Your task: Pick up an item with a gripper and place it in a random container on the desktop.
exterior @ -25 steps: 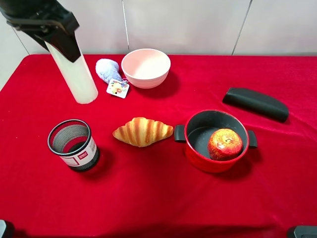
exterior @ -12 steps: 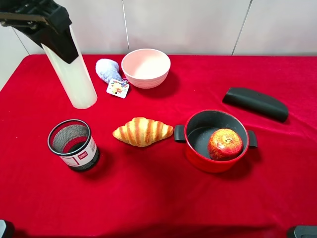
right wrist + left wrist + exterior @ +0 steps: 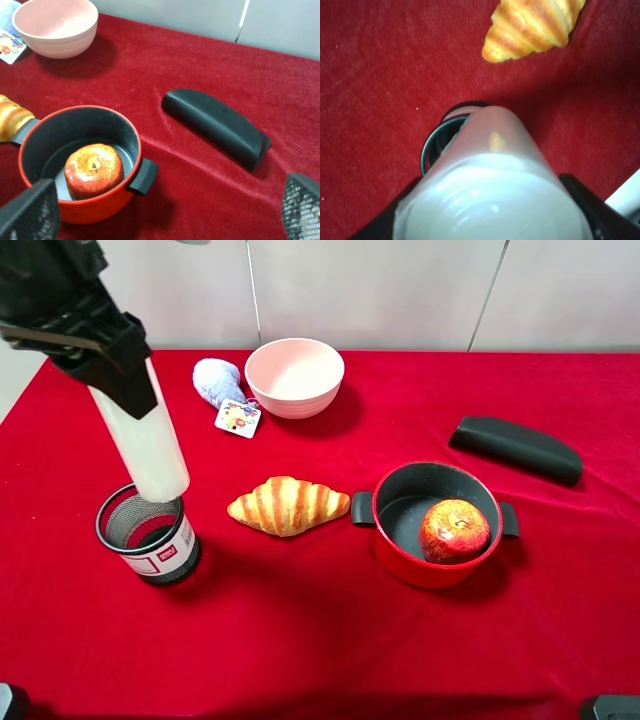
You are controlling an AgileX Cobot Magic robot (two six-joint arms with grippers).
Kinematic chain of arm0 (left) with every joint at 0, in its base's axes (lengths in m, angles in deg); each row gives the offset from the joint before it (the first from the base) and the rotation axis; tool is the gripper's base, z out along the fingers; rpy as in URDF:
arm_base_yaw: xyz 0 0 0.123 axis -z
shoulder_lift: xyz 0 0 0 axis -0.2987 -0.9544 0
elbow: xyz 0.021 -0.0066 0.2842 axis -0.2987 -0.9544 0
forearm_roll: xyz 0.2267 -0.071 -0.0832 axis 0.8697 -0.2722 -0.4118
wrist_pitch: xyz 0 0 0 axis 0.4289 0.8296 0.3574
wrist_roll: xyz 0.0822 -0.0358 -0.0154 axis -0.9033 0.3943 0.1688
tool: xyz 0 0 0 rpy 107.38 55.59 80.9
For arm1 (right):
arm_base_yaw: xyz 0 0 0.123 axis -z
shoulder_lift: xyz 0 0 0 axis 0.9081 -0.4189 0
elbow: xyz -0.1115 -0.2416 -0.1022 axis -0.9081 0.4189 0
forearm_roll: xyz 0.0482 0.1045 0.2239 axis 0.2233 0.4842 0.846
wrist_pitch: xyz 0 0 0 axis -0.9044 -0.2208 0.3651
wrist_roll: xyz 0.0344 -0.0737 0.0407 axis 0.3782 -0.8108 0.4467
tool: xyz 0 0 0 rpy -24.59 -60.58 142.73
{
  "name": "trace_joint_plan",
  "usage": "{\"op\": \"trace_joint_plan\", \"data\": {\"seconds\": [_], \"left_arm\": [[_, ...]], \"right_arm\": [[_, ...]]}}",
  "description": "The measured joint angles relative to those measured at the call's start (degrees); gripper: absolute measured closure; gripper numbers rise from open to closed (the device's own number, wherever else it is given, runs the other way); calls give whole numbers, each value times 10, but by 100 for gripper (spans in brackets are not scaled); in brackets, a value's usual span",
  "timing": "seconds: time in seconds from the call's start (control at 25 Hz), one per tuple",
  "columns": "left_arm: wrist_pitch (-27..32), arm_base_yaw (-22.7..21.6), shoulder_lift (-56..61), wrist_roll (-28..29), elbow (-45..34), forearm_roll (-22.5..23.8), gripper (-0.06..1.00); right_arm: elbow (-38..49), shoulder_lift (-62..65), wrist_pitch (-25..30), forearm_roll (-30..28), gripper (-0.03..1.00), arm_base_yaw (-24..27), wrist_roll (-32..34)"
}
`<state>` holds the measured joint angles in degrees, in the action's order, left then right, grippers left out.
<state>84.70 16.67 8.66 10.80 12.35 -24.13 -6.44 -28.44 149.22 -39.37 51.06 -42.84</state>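
While my left gripper [image 3: 128,390] pinches the white candle [image 3: 150,450] by its upper part, fingers pressed against its sides, the lower end hangs at the mouth of the black mesh cup [image 3: 165,555], nearest me on the red desktop [image 3: 300,640]. The candle leans, its top tipped away toward the far left. In my left wrist view its end hides most of the cup's opening, with only one arc of rim showing. I cannot tell whether that end sits above the rim or just below it.

To do this well, I judge I should bring the candle upright, centre its end inside the ring, then lower slowly. The cup looks light and narrow, so a nudge on its rim could tip it. I would let go only once the base rests on the bottom. Nothing else shows inside the cup.

My right gripper [image 3: 165,212] hangs with fingers spread wide, holding nothing.

Next out, beside the croissant [image 3: 288,505], the red pot [image 3: 400,562] holds an apple [image 3: 455,530]. Farther back lies a black case [image 3: 515,450]. Farthest stands the pink bowl [image 3: 295,398], nothing visible in it, with the blue plush toy [image 3: 215,380] just beside it.
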Motion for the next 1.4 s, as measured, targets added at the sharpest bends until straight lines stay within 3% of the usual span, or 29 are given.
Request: {"op": "trace_joint_plan", "data": {"seconds": [0.64,1.0,1.4], "left_arm": [[-1,0,74,26,-112,33,44],[-71,0,76,32,-162,44,44],[-105,0,76,34,-175,58,44]], "right_arm": [[0,0,0,0,27,0,0],[0,0,0,1,27,0,0],[0,0,0,1,27,0,0]]}}
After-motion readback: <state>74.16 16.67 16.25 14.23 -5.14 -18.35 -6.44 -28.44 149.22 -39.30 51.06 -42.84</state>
